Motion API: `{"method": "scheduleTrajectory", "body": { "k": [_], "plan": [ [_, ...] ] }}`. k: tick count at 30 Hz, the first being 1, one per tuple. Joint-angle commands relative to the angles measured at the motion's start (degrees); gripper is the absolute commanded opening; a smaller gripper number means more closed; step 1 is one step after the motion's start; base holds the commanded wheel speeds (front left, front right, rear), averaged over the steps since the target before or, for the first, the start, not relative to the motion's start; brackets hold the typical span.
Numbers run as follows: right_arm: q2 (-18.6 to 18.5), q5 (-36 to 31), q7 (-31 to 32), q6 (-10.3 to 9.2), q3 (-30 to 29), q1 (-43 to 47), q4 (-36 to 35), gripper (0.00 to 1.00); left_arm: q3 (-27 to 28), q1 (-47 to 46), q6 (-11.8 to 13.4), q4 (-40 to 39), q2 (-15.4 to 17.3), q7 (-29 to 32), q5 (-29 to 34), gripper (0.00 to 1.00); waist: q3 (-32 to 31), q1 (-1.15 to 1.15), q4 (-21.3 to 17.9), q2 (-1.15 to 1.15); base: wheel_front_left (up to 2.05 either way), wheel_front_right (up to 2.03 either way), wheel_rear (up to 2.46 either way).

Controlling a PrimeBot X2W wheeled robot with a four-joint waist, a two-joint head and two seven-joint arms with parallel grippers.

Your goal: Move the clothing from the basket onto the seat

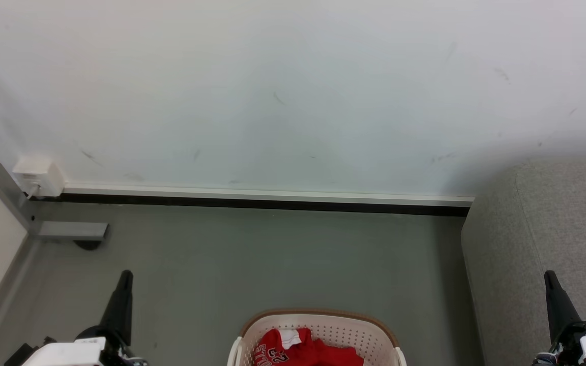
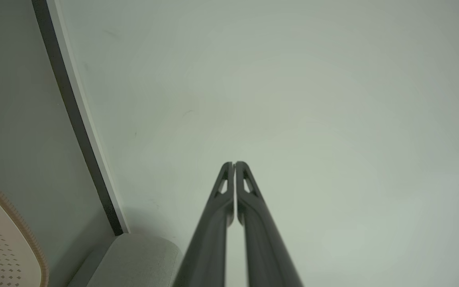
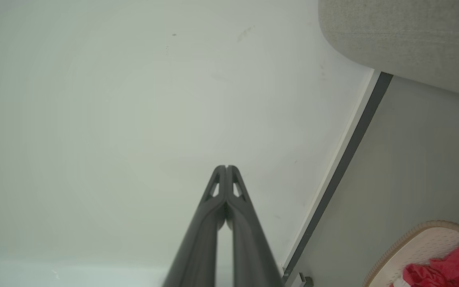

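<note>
Left jaws closed and empty, the two fingers (image 2: 215, 227) pressed tip to tip and aimed at the bare wall (image 2: 293, 99). Right jaws the same, fingers (image 3: 205, 235) together with nothing between them. In the head view both sit low at the corners, pointing up, well apart from everything. Clothing (image 1: 313, 351) is red and bunched in the basket (image 1: 346, 330), which stands on the floor (image 1: 272, 254) between my arms. It's right at the bottom edge, so I see only its far part; a jersey number and a white band show on top. Seat (image 1: 542, 244) is off to my right, near the basket, with a strip of floor between. Nothing is out of the basket yet, so I judge the task at its start. Risks: going down with jaws closed would just poke the fabric flat, so open first. The basket is half out of the head view, so a blind reach could hit the rim or catch a hole in its side. The pieces look tangled; pinching one may drag another over the rim onto the floor, or lift the light basket with it. The seat edge is rounded, so a drop too near it may slide off.
</note>
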Motion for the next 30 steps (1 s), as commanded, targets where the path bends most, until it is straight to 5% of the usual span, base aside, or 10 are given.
{"method": "scheduleTrajectory", "body": {
  "k": [1,30],
  "plan": [
    [-0.41,0.10,0.11,-0.14,-0.20,-0.83,-0.32,0.00,0.08,-0.44,-0.29,-0.22,0.41,0.16,-0.83,0.00,0.00,0.00,0.00,0.00,0.00,0.00,0.00],
    [-0.41,0.10,0.11,-0.14,-0.20,-0.83,-0.32,0.00,0.08,-0.44,-0.29,-0.22,0.42,0.16,-0.83,0.00,0.00,0.00,0.00,0.00,0.00,0.00,0.00]
  ]
}}
